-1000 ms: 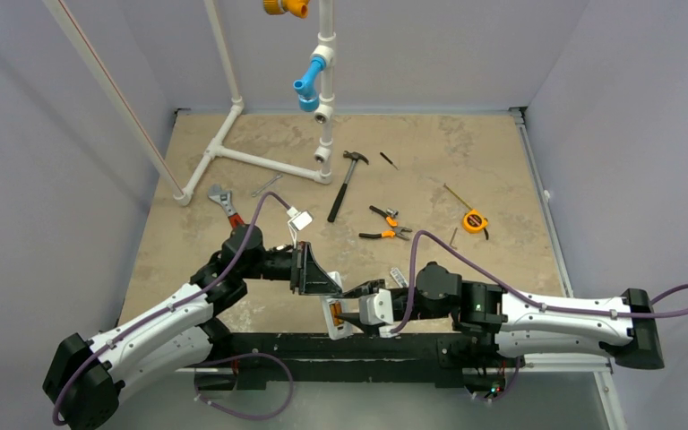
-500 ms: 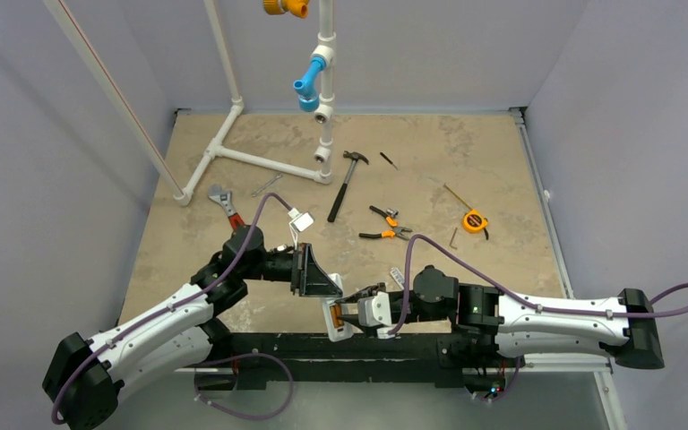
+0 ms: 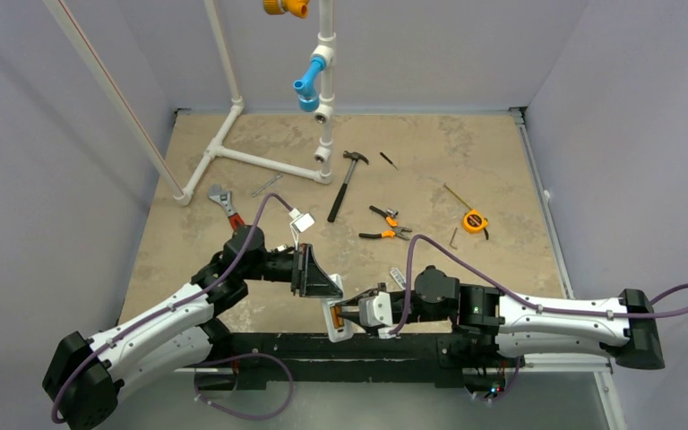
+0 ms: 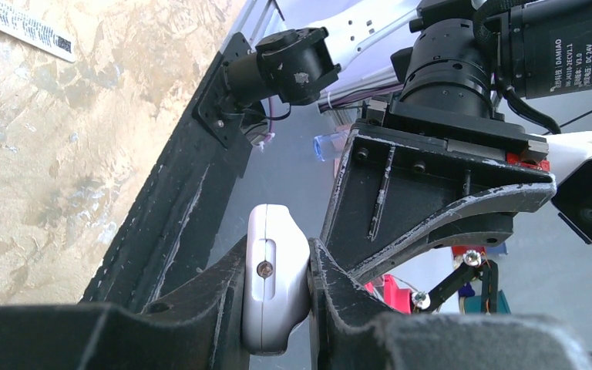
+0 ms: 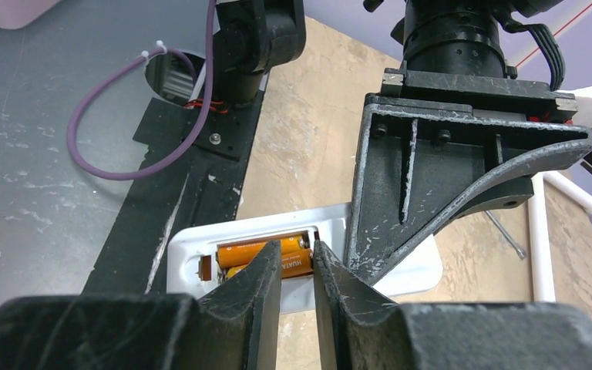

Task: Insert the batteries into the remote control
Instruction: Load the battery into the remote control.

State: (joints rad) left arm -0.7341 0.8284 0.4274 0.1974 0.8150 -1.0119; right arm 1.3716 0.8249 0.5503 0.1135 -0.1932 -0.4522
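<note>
The white remote control (image 3: 337, 326) is held on edge at the near table edge, and its open back recess faces my right gripper. My left gripper (image 3: 330, 292) is shut on the remote's far end, which shows clamped between the fingers in the left wrist view (image 4: 274, 279). Two orange batteries (image 5: 256, 251) lie side by side in the recess of the remote (image 5: 193, 248). My right gripper (image 5: 297, 256) has its tips right at the lower battery. Its jaws are almost closed with a narrow gap and nothing between them. It also shows in the top view (image 3: 349, 314).
Behind the arms lie a hammer (image 3: 345, 184), orange-handled pliers (image 3: 385, 226), a yellow tape measure (image 3: 475, 221), a wrench (image 3: 225, 205) and a small silvery piece (image 3: 398, 275). A white pipe frame (image 3: 260, 161) stands at the back left. A black rail (image 3: 322, 346) runs under the grippers.
My right arm has moved slightly down, bringing its fingertips closer onto the batteries in the remote. My left gripper holds the remote still.
</note>
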